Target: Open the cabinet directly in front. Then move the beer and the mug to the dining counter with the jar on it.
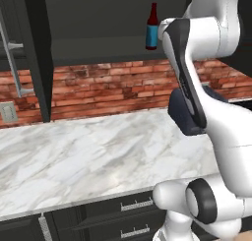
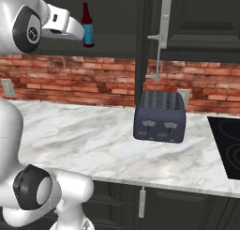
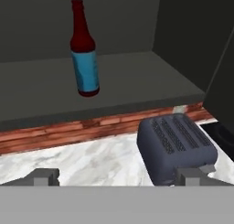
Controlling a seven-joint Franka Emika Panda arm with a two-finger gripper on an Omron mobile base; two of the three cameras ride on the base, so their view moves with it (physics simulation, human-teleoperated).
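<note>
Beer (image 3: 85, 54) stands upright on the dark shelf inside the cabinet (image 3: 114, 86), and both cabinet doors are swung wide open. It is a thin red-brown bottle with a long neck and a bright blue label. From the left base view the bottle (image 1: 152, 27) sits near the front edge of the shelf, just beside the white arm. From the right base view the bottle (image 2: 87, 26) is close to the end of the arm, a little past it. The gripper (image 3: 116, 175) is spread as wide as it goes and has nothing in it. Its two small finger tips (image 3: 43, 176) stand far apart at the bottom of the hand view, and the bottle is above them and a bit to the left, not touching. Below the shelf is a red brick wall (image 1: 108, 87), and under that a white and grey marble worktop (image 1: 98, 156). A dark blue toaster (image 2: 159, 116) sits on the worktop, under the open right door, whose long silver handle (image 2: 161, 32) hangs above it. A black stove top (image 2: 227, 144) lies to the right of the toaster. Dark drawers with short silver handles (image 1: 123, 218) are under the worktop.
</note>
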